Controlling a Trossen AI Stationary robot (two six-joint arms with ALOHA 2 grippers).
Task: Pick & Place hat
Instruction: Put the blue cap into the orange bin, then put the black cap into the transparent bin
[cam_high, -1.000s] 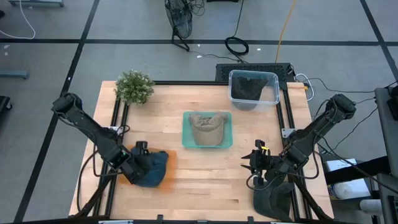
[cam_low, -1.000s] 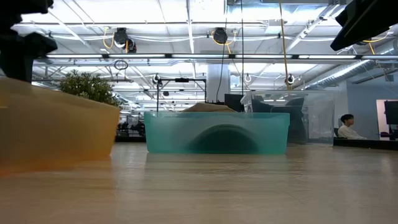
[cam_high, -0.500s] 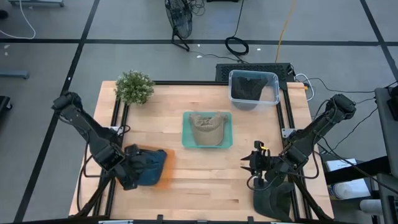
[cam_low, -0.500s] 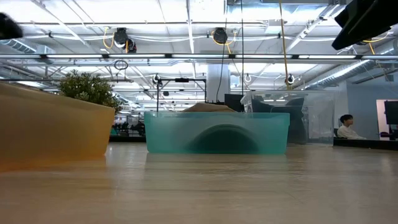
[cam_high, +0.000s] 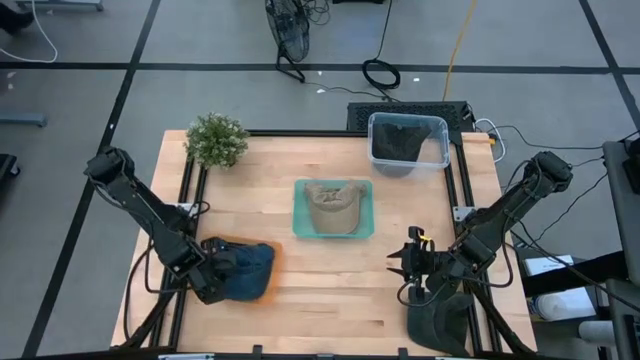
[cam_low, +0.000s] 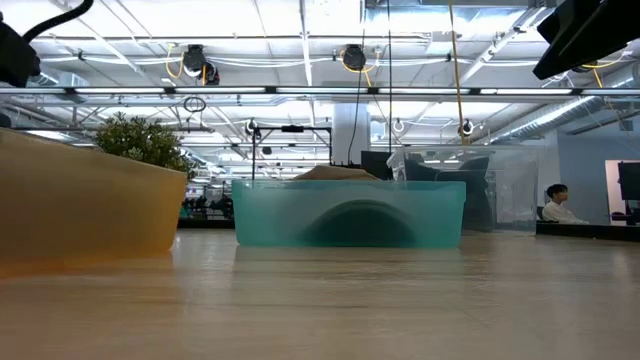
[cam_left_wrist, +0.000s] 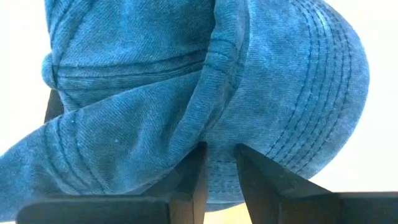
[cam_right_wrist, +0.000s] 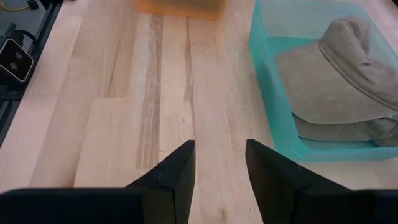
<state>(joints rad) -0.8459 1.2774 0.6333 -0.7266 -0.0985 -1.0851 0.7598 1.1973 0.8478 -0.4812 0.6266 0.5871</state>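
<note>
- High view: the blue denim cap (cam_high: 245, 272) lies in a shallow orange plastic tray (cam_high: 262, 290) at the lower left of the light wooden table (cam_high: 300, 215). The left gripper (cam_high: 212, 275) is down on the left side of this cap. In the middle of the frame a beige cap (cam_high: 333, 206) rests inside a teal translucent tray (cam_high: 297, 222), and a clear plastic bin with dark cloth (cam_high: 407, 143) stands at the upper right. A small green potted plant (cam_high: 216, 139) is at the upper left. The right gripper (cam_high: 408, 262) waits over bare wood at the lower right.
- Low view: the orange tray fills the left side, the teal tray stands in the centre and the clear bin behind it to the right. Neither claw can be read here. A person (cam_low: 556, 203) sits far at the right edge.
- Left wrist view: the two dark fingers (cam_left_wrist: 200, 174) stand close together with a fold of blue cloth, near the brim seam, between them. I judge that the claw is pinching the cap, but whether the hold is already firm I cannot say.
- Right wrist view: the fingers (cam_right_wrist: 180, 163) stand apart with nothing between them, above the wood beside the teal tray.
- Step in hand: grasping the blue cap. The next move probably calls for a secure pinch, then a straight lift clear of the orange rim.
</note>
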